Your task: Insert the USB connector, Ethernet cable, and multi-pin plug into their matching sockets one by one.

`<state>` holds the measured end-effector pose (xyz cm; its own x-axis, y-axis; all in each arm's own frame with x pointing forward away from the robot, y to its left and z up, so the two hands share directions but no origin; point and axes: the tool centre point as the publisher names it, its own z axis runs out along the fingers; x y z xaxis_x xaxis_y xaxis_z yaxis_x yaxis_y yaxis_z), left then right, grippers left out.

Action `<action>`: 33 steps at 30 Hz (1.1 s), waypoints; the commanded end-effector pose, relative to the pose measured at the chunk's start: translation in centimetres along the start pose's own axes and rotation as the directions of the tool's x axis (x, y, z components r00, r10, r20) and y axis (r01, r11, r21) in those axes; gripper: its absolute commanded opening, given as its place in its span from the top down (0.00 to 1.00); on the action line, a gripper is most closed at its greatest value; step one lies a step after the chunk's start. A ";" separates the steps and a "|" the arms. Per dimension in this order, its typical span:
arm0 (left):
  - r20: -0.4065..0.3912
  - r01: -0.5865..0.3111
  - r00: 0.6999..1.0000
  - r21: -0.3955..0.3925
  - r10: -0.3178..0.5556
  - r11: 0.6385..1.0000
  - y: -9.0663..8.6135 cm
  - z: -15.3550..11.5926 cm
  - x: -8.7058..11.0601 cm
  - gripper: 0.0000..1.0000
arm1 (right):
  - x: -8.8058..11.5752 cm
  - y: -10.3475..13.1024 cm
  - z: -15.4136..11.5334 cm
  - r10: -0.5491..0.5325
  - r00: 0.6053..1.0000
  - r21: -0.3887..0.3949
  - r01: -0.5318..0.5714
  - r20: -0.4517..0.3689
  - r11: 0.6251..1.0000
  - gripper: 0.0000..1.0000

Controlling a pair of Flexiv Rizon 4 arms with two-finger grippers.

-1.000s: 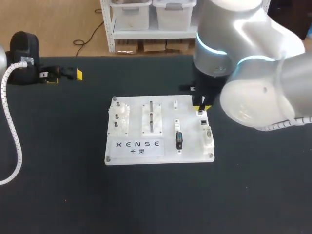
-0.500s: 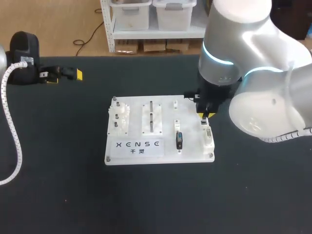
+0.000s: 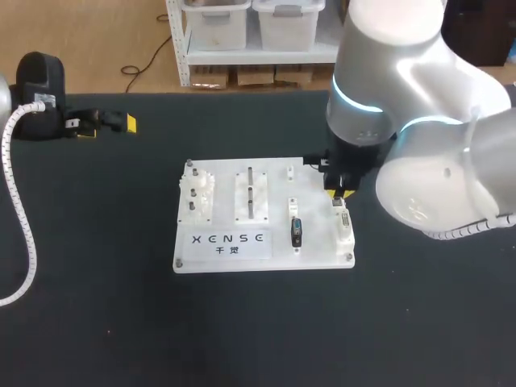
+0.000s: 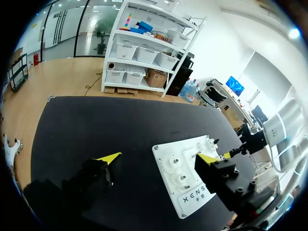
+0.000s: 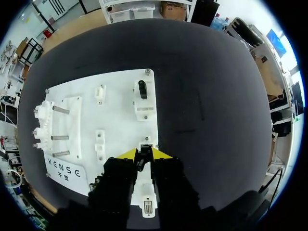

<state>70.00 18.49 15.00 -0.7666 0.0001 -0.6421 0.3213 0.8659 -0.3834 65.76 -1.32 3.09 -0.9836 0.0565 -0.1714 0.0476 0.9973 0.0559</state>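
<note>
Mounting board (image 3: 185, 258): white, flat on the dark table (image 3: 97, 322).
USB connector (image 3: 295, 232): black, upright in the socket at the board's far right corner, seemingly seated.
Right gripper (image 3: 339, 192): fingers pinched narrow on a small dark plug (image 5: 143, 161), likely the Ethernet one, over the socket block (image 5: 144, 146) at the board's right edge.
Doing it well: keep the plug square, press straight down, release only once seated.
Left gripper (image 4: 159, 158): spread wide, empty, far back at the left.

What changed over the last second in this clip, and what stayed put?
The right gripper, shut on a small dark plug, shifted a little toward the near side along the right edge of the white plastic socket board. The left gripper, open at the table's far left, and the board stayed put.
</note>
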 end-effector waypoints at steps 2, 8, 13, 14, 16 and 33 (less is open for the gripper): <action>0.000 0.000 1.000 0.000 0.000 1.000 0.0 0.0 0.0 0.00 | 0.2 -0.2 0.3 0.014 1.000 -0.006 -0.014 0.011 1.000 1.00; 0.000 0.000 1.000 0.000 0.000 1.000 0.0 0.0 0.0 0.00 | -0.1 -0.5 0.3 0.020 1.000 -0.003 -0.020 0.017 1.000 1.00; 0.000 0.000 1.000 0.000 0.000 1.000 0.0 0.0 0.0 0.00 | -0.4 -0.6 0.2 0.020 1.000 0.002 -0.020 0.022 1.000 1.00; 0.000 0.000 1.000 0.000 0.000 1.000 0.0 0.0 0.0 0.00 | -0.4 -0.6 0.2 0.020 1.000 0.003 -0.020 0.023 1.000 1.00; 0.000 0.000 1.000 0.000 0.000 1.000 0.0 0.0 0.0 0.00 | -0.5 -0.6 0.4 0.019 1.000 0.004 -0.019 0.023 1.000 1.00; 0.000 0.000 1.000 0.000 0.000 1.000 0.0 0.0 0.0 0.00 | -0.6 -0.2 0.3 -0.010 1.000 0.005 0.009 0.024 1.000 1.00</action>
<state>70.00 18.49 15.00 -0.7666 0.0001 -0.6421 0.3213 0.8659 -0.3834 66.45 -1.45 2.83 -0.9794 0.0493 -0.1958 0.0403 0.9980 0.0497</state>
